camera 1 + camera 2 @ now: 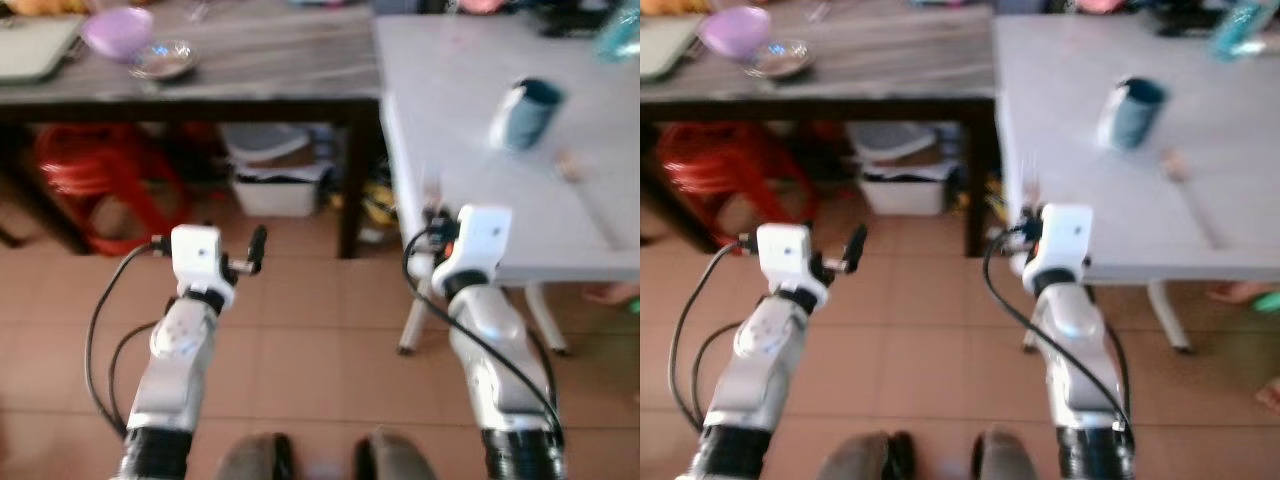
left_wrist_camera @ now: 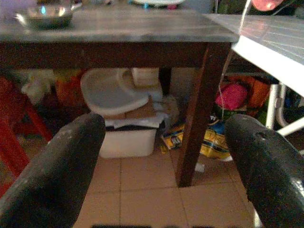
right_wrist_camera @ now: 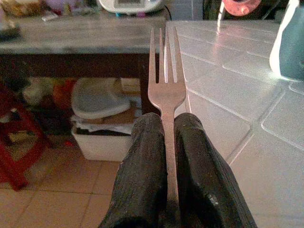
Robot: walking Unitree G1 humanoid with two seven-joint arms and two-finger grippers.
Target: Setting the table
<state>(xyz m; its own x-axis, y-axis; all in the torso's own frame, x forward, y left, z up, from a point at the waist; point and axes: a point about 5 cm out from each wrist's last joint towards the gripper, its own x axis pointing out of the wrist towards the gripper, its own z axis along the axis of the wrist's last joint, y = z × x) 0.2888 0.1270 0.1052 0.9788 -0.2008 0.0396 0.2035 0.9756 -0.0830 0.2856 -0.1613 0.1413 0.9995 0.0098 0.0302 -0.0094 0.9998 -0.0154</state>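
My right gripper [image 3: 164, 122] is shut on the handle of a metal fork [image 3: 164, 76], whose tines point up and forward. It hovers at the near left corner of the white tiled table [image 1: 470, 120]. On that table a blue cup [image 1: 527, 112] stands upright, with a thin utensil [image 1: 583, 188] nearer the front edge. My left gripper [image 2: 166, 156] is open and empty, held over the floor in front of the dark wooden table [image 1: 250, 70]. A purple bowl [image 1: 117, 32] and a metal bowl [image 1: 163, 60] stand on that wooden table.
Under the dark table are a red stool [image 1: 95, 180] and a white bin with a lid [image 1: 275, 180]. Its leg [image 1: 350, 180] stands close to the white table. A person's foot [image 1: 612, 293] shows on the tiled floor at the right.
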